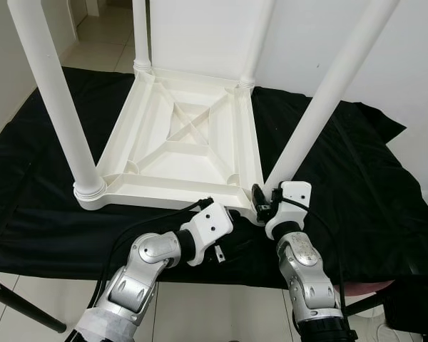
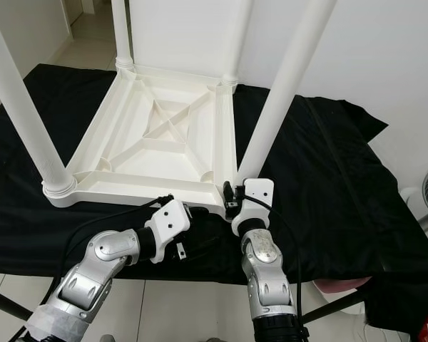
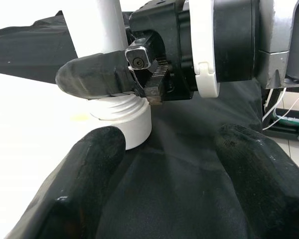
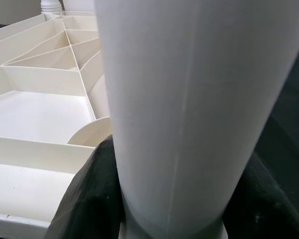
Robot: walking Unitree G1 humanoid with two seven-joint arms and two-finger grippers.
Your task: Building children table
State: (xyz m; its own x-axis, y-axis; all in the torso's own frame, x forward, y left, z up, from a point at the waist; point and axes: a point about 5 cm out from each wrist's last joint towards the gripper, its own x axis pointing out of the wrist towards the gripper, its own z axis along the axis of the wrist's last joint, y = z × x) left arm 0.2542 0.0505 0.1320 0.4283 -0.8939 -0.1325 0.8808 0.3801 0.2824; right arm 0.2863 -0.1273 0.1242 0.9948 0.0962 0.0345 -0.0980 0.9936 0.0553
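Landmark: the upturned white table top (image 1: 178, 149), lying underside up on the black cloth (image 1: 357, 185), ribs and cross brace showing.

Near-left leg (image 1: 53, 100) is standing in its corner socket of the top, leaning slightly outward toward the robot's left. Two far legs, far-left leg (image 1: 140, 32) and far-right leg (image 1: 260, 39), are rising from the far corners. Near-right leg (image 1: 328, 92) is rising from the near-right corner, tilting off to the right. All four long axes are running upward from the top.

Left gripper (image 3: 164, 174) is hovering just off the near edge of the top, beside the near-right corner, fingers (image 3: 84, 164) spread wide with only cloth between them; holding nothing.

Right gripper (image 1: 260, 203) is sitting at the base of the near-right leg, fingers (image 3: 97, 74) open around the leg just above its ringed collar (image 3: 124, 117).

Handling judgement: hollow moulded plastic, likely light and stiff, smooth surface, so probably slippery under the pads. Long leg gives leverage on the socket; gripping low near the collar looks the steadier hold. The tilt suggests the leg is not yet fully seated.
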